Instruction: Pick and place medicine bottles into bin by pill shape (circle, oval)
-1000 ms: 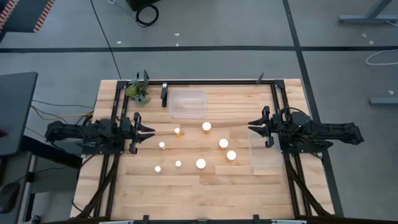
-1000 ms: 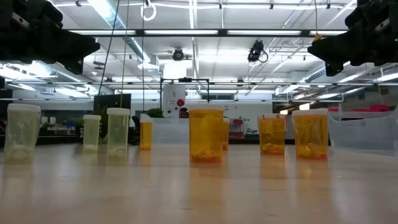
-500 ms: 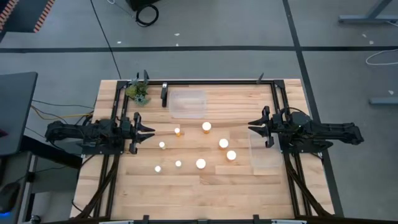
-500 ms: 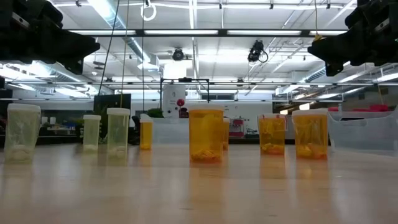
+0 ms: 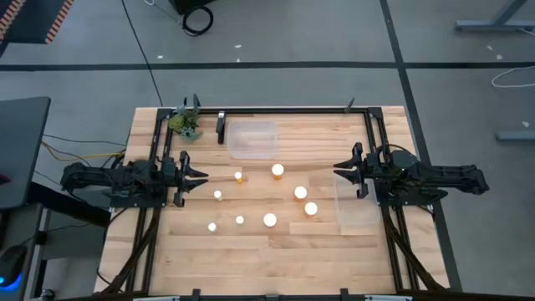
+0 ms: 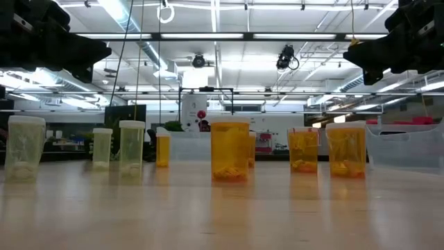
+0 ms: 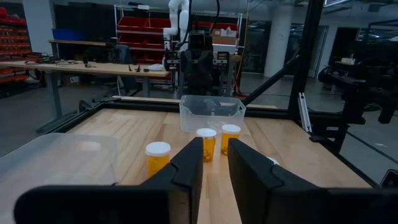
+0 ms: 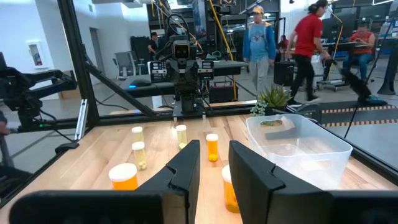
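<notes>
Seeing bottles (image 5: 270,220) mid-table, well apart from our left claw (image 5: 199,176) and right claw (image 5: 340,171); both slightly open, empty.

The high camera looks straight down on my whole surface (image 5: 276,251), from far above. The low camera sits at the height of the surface and looks level across it, very near the bottles (image 6: 229,149), into the room behind. Each wrist camera looks forward across the surface toward the opposite arm. All views share the middle area with the bottles.
</notes>
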Motion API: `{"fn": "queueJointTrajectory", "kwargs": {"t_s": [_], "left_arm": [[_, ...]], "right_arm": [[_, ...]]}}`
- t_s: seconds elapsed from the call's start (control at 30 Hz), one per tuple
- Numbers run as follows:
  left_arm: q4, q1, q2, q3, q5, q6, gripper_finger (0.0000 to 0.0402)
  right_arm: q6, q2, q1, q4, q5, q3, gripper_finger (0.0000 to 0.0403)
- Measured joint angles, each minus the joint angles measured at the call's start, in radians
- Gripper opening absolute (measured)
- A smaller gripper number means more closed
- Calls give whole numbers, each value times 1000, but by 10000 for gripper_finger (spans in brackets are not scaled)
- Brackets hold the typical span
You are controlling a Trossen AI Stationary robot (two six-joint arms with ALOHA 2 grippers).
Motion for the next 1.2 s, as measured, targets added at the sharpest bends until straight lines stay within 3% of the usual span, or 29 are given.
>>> {"fn": "queueJointTrajectory", "kwargs": {"t_s": [0.27,0.47,0.67,0.77,1.0,1.2], "left_arm": [[1,0,0,0,0,-9,91],[1,0,0,0,0,-152,86],[1,0,0,0,0,-154,84],[1,0,0,0,0,-154,88],[1,0,0,0,0,-150,88],[1,0,0,0,0,-151,84]], "right_arm": [[-67,0,0,1,0,0,92],[-134,0,0,2,0,0,92],[-176,0,0,40,0,0,92],[-122,0,0,58,0,0,92],[248,4,-1,55,83,0,92],[278,6,0,60,83,0,92]]}}
